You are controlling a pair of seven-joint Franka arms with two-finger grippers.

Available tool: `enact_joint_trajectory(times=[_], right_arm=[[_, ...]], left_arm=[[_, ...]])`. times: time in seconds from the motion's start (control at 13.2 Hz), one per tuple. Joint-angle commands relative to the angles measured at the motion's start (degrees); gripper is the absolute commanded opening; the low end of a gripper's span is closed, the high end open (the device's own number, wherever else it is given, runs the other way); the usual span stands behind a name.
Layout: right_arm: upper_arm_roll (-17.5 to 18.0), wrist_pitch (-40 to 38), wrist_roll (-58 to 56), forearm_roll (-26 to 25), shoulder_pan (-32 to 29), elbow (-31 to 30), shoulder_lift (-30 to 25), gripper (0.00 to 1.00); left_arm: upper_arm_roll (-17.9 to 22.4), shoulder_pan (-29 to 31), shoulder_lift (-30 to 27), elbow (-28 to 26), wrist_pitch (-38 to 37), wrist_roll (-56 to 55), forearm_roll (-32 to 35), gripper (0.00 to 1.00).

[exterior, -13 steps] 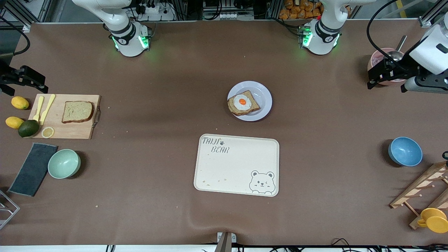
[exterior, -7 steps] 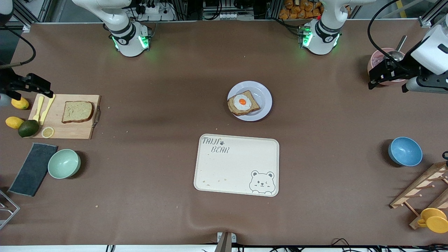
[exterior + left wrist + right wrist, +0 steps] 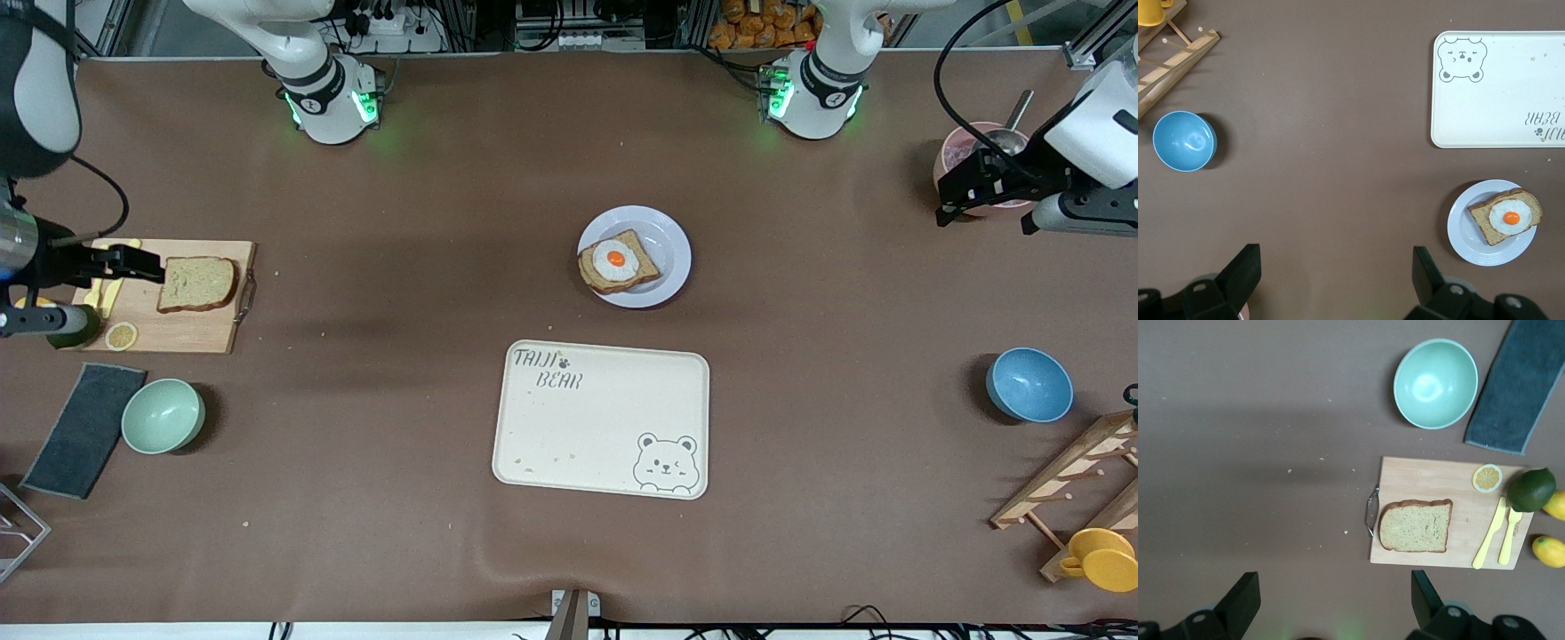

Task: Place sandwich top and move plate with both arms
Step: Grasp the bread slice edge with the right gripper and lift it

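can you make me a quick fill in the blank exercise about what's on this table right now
1. The plain bread slice lies on the wooden ____.
2. The bread slice on the plate is topped with a fried ____.
3. The tray has a ____ drawn in one corner.
4. The right gripper hangs over the cutting board with its fingers ____.

Missing words: cutting board; egg; bear; open
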Motion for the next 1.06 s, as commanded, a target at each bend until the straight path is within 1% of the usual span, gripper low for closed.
enact_joint_trajectory(times=[0.0, 0.08, 0.15, 0.23, 0.46, 0.61, 0.68, 0.76, 0.84, 0.99], right_arm=[[0.5, -0.7, -5.8, -0.3, -3.8, 0.7, 2.7, 1.00], [0.6, -0.6, -9.7, -0.1, -5.2, 0.0, 3.5, 1.00], [0.6, -0.1, -12.2, 2.1, -7.9, -0.9, 4.2, 1.00], [0.5, 0.6, -13.8, 5.6, -10.3, -2.1, 4.8, 1.00], [0.5, 5.4, -18.8, 6.1, -13.7, -6.7, 5.4, 1.00], [0.6, 12.8, -27.0, 7.0, -18.0, -12.0, 5.5, 1.00], [0.6, 16.3, -31.4, 8.7, -19.9, -13.8, 6.4, 1.00], [0.6, 17.8, -33.6, 10.6, -22.0, -14.4, 8.3, 1.00], [0.6, 18.6, -36.1, 11.5, -24.0, -14.3, 10.7, 1.00], [0.6, 23.2, -44.0, 14.0, -27.7, -14.4, 15.6, 1.00]], left_arm=[[-0.2, -0.3, -0.3, 0.5, -1.1, -0.9, 0.5, 1.00], [-0.2, -0.3, -0.3, 0.3, -1.1, -0.9, 0.5, 1.00], [-0.2, -0.2, -0.2, 0.3, -1.1, -0.9, 0.5, 1.00], [-0.2, -0.1, 0.0, 0.3, -1.1, -0.9, 0.5, 1.00], [-0.2, -0.1, 0.1, 0.3, -1.1, -0.9, 0.5, 1.00], [-0.2, -0.2, 0.2, 0.3, -1.1, -0.9, 0.4, 1.00], [-0.2, -0.2, 0.3, 0.3, -1.1, -0.9, 0.4, 1.00], [-0.2, -0.1, 0.3, 0.3, -1.0, -0.9, 0.4, 1.00], [-0.2, -0.1, 0.3, 0.3, -1.0, -0.9, 0.4, 1.00], [-0.2, 0.1, 0.3, 0.3, -1.0, -0.9, 0.4, 1.00]])
